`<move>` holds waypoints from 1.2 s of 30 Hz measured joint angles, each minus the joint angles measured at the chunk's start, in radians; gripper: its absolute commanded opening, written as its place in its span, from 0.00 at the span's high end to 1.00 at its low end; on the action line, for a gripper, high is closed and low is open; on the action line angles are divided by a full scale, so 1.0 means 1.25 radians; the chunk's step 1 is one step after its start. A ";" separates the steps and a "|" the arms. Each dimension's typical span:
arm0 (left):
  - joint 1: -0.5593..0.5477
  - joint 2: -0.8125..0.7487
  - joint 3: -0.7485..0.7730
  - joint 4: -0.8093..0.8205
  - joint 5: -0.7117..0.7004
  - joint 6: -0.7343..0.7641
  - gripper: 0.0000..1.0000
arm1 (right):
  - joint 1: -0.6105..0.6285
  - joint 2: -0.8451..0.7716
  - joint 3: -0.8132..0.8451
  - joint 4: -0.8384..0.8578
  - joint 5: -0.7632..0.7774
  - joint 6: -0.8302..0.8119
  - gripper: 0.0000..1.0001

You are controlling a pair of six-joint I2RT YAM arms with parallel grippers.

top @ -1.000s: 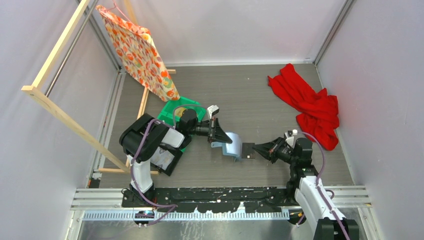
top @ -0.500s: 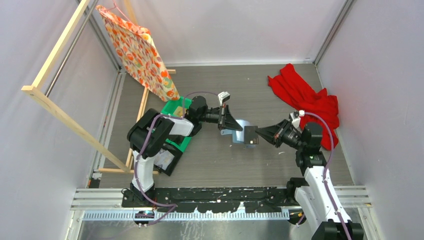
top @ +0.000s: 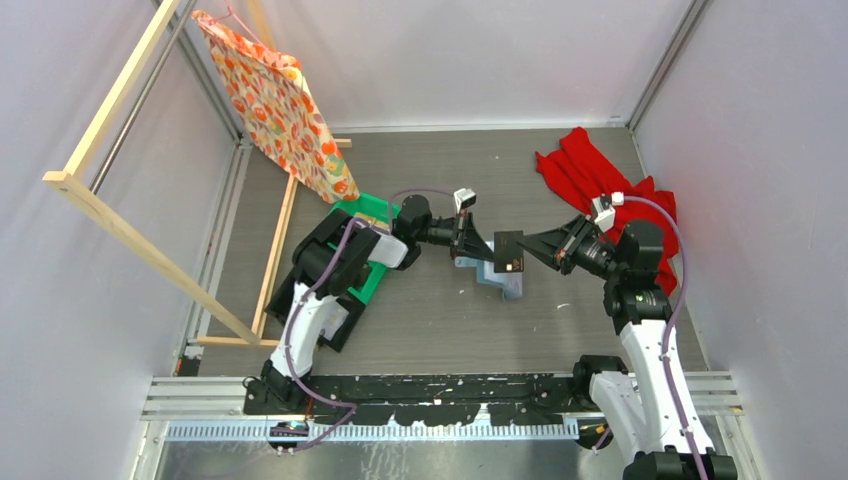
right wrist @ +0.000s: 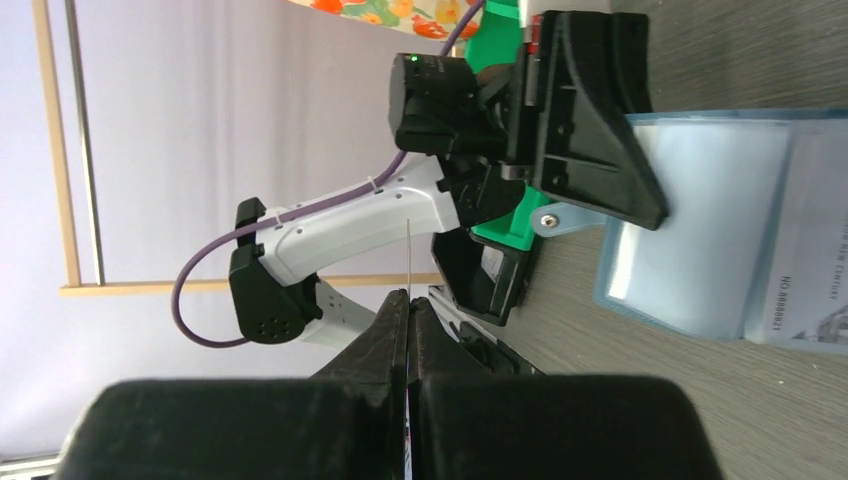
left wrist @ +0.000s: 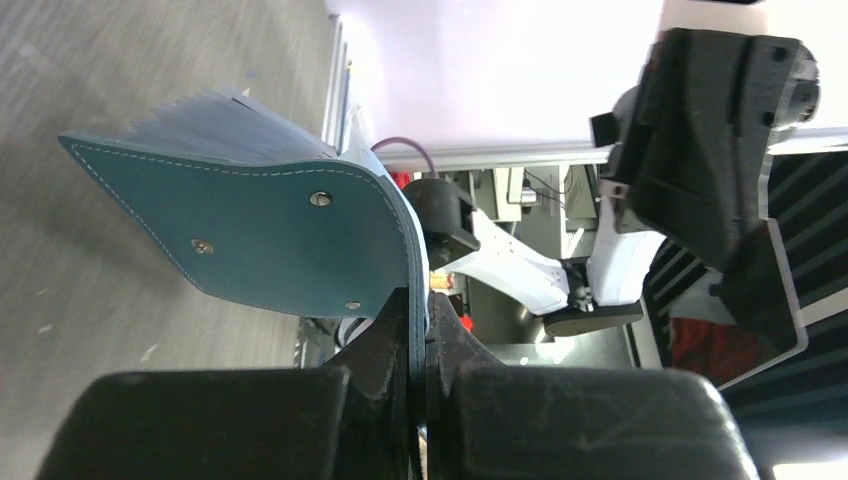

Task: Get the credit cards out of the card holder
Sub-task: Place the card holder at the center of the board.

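Note:
The blue-teal card holder (top: pixel 506 284) hangs open above the table, its outer flap (left wrist: pixel 270 225) pinched in my left gripper (top: pixel 480 252), which is shut on it (left wrist: pixel 420 312). My right gripper (top: pixel 527 250) faces it from the right and is shut on a dark credit card (top: pixel 508 252). That card shows edge-on as a thin line (right wrist: pixel 409 255) between the shut jaws (right wrist: pixel 410 302), apart from the holder. In the right wrist view the holder's pale inner pockets (right wrist: pixel 700 225) face me, and a whitish printed card (right wrist: pixel 812 290) sits in one.
A green bin (top: pixel 368 212) lies behind the left arm, with a black tray (top: pixel 330 322) under it. A red cloth (top: pixel 615 205) is heaped at the back right. A wooden rack (top: pixel 110 215) with a patterned bag (top: pixel 280 100) stands on the left.
The right gripper has risen and both have moved toward the back, carrying the holder and the dark card. The card, at the holder's edge before, is now held apart from it.

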 measured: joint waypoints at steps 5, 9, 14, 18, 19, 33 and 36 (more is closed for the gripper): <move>0.011 0.095 0.003 0.047 0.040 -0.026 0.99 | 0.000 0.007 0.002 -0.044 0.012 -0.028 0.99; 0.029 0.132 -0.021 0.062 0.052 -0.036 0.99 | 0.000 0.007 0.002 -0.068 0.020 -0.041 0.99; 0.043 0.121 -0.047 -0.006 0.062 0.037 0.75 | 0.000 0.007 0.002 -0.072 0.025 -0.046 0.99; 0.043 0.068 -0.050 -0.197 0.053 0.178 0.68 | 0.000 0.007 0.002 -0.073 0.026 -0.048 0.99; 0.041 0.053 -0.048 -0.248 0.049 0.219 0.67 | 0.000 0.007 0.002 -0.073 0.026 -0.049 0.99; -0.003 -0.108 0.141 -1.048 -0.161 0.732 0.62 | 0.000 0.007 0.004 -0.081 0.026 -0.063 0.99; -0.001 -0.154 0.160 -1.164 -0.212 0.798 0.62 | 0.000 0.007 0.016 -0.109 0.031 -0.085 0.99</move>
